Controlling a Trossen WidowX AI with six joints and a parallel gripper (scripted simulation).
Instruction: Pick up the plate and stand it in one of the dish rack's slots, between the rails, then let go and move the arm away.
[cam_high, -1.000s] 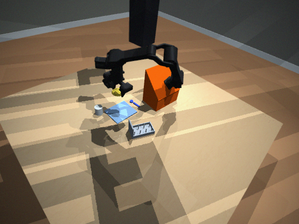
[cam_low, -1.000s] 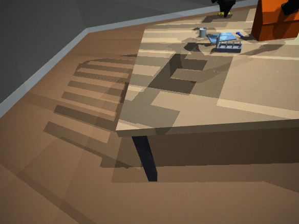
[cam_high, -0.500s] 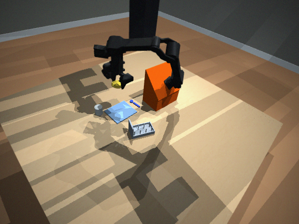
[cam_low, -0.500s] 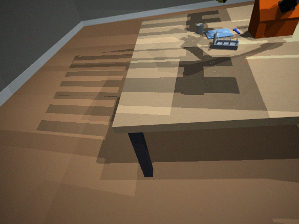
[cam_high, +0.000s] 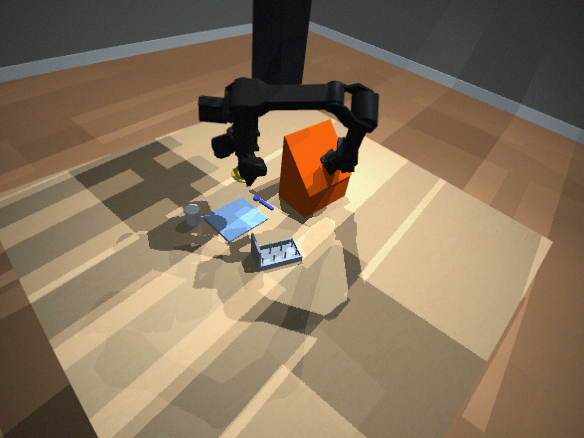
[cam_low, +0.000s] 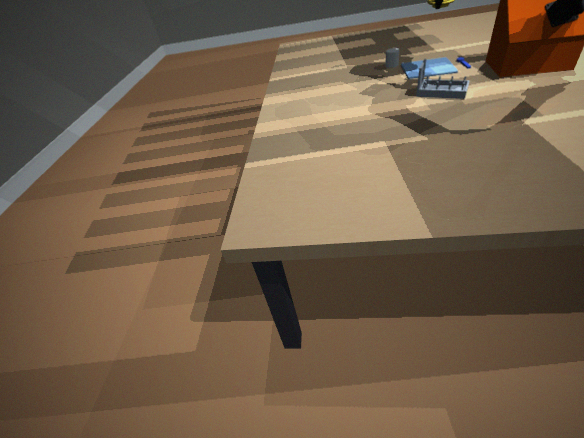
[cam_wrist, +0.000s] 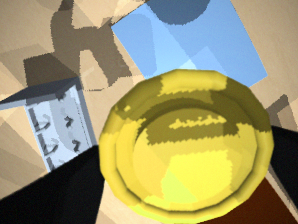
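The yellow round plate (cam_high: 236, 175) (cam_low: 442, 3) (cam_wrist: 202, 175) hangs in the air beyond the blue square. My gripper (cam_high: 242, 174) (cam_wrist: 184, 145) is shut on it, one finger at each side of its rim in the wrist view. The plate's round face is turned to the wrist camera. The grey dish rack (cam_high: 281, 263) (cam_low: 442, 93) (cam_wrist: 86, 114) stands on the table with short upright pegs in rows and one tall end wall. It is lower than the plate and apart from it. In the exterior view the gripper is mostly cut off by the top edge.
A flat blue square (cam_high: 235, 220) (cam_low: 435, 67) (cam_wrist: 220, 30) lies beside the rack. A grey cylinder (cam_high: 192, 216) (cam_low: 392, 59) stands at its left, and a small blue spoon-like thing (cam_high: 265, 203) (cam_low: 464, 63) lies at its right. A tall orange block (cam_high: 298, 192) (cam_low: 530, 57) stands right of these, under the arm.
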